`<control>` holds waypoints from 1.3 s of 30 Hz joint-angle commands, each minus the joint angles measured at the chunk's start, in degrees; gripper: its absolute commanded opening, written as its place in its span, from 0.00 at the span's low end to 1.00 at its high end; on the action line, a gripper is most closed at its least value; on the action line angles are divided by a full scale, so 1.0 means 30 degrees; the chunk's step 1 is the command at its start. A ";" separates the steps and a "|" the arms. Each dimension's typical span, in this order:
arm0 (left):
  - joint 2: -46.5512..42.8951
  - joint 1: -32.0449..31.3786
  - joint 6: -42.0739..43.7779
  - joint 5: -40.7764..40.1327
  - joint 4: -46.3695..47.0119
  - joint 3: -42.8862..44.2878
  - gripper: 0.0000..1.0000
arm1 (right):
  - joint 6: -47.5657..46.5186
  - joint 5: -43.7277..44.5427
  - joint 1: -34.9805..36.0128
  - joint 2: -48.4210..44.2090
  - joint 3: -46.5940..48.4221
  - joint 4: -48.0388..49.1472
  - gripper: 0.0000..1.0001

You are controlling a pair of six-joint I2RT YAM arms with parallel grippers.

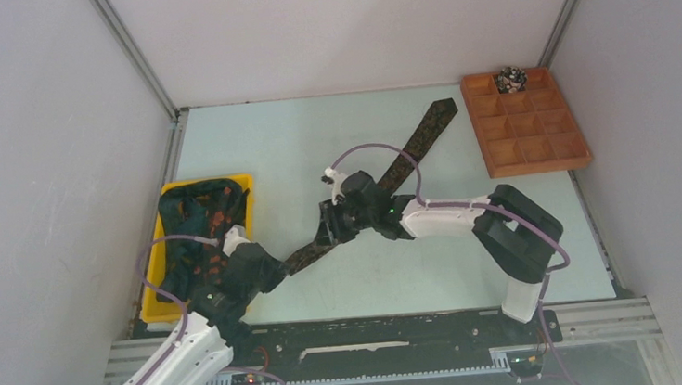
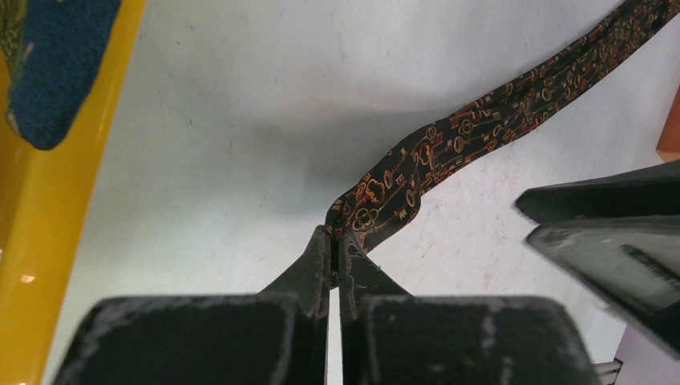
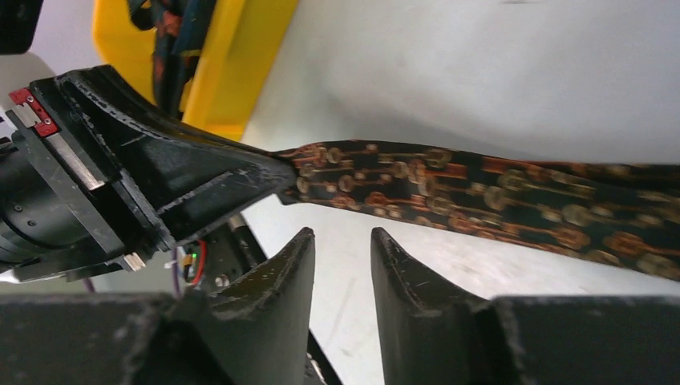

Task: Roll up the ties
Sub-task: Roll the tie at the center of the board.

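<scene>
One tie [image 1: 408, 154], dark with an orange key pattern, lies diagonally across the table. My left gripper [image 1: 279, 268] is shut on its near narrow end; in the left wrist view the jaws [image 2: 337, 245] pinch the fabric, and the tie [image 2: 481, 116] runs off to the upper right. My right gripper [image 1: 329, 229] hovers over the tie a short way up from that end. It is open [image 3: 342, 237] with nothing between its fingers, and the tie [image 3: 481, 196] lies just beyond the tips. A small rolled tie [image 1: 510, 77] sits in the wooden tray.
A yellow bin [image 1: 155, 297] at the left holds several more ties [image 1: 196, 228]. The wooden compartment tray [image 1: 525, 125] stands at the back right. The left gripper body [image 3: 160, 172] is close to my right fingers. White walls enclose the table.
</scene>
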 commanded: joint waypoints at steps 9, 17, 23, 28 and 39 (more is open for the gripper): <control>-0.1570 -0.0110 0.1320 -0.0487 -0.1142 -0.0210 0.00 | 0.2265 0.0171 0.1340 0.3200 0.3049 0.0313 0.18; -0.2633 -0.0110 0.1563 -0.0480 -0.1716 -0.0137 0.00 | 0.1988 0.1634 0.1364 0.4238 0.3057 -0.0929 0.15; -0.2875 -0.0110 0.1734 -0.0327 -0.1878 -0.0101 0.00 | 0.1465 0.2894 0.1114 0.3337 0.3060 -0.2755 0.13; -0.2983 -0.0110 0.1750 -0.0211 -0.1961 -0.0095 0.00 | 0.0765 0.3718 0.1038 0.1335 0.3052 -0.3661 0.13; -0.2979 -0.0110 0.1584 -0.0293 -0.2295 0.0317 0.00 | 0.0069 0.5017 0.0072 0.2690 0.4756 -0.4904 0.13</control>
